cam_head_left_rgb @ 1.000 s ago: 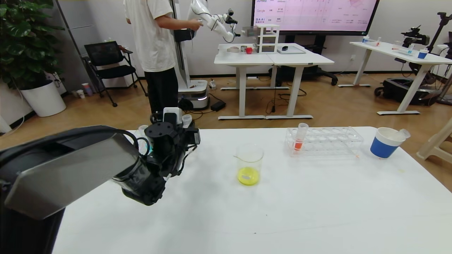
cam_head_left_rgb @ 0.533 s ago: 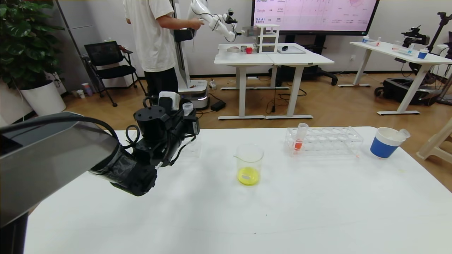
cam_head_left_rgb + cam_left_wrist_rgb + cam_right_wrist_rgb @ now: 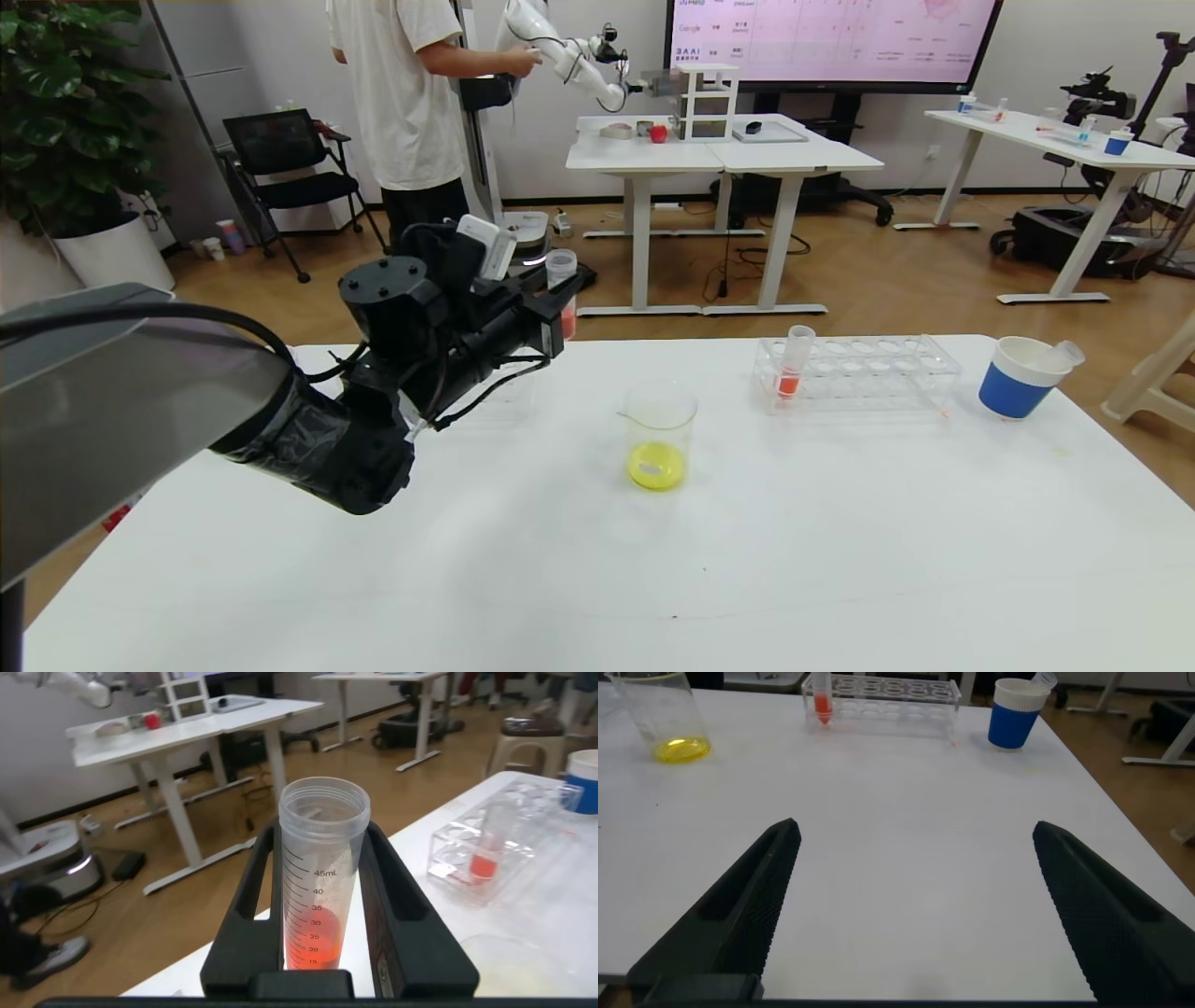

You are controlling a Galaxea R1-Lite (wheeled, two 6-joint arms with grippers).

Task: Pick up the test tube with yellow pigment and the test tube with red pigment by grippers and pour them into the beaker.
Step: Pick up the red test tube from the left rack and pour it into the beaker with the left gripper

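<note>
My left gripper [image 3: 558,313] is shut on a test tube with red pigment [image 3: 562,291], held upright above the table's far left part, left of the beaker [image 3: 659,433]. In the left wrist view the tube [image 3: 318,873] sits between the black fingers [image 3: 245,905], orange-red liquid in its lower part. The beaker holds yellow liquid at its bottom and shows in the right wrist view [image 3: 654,714]. A second red tube [image 3: 794,364] stands in the clear rack [image 3: 864,373]. My right gripper [image 3: 915,835] is open and empty over the near table. No yellow tube shows.
A blue-and-white paper cup [image 3: 1022,376] with an empty tube in it stands right of the rack. The white table [image 3: 709,560] is bare in front. A person and other tables stand in the room beyond.
My left gripper has risen and swung right toward the beaker, carrying the red tube upward. The beaker, rack and cup have not moved.
</note>
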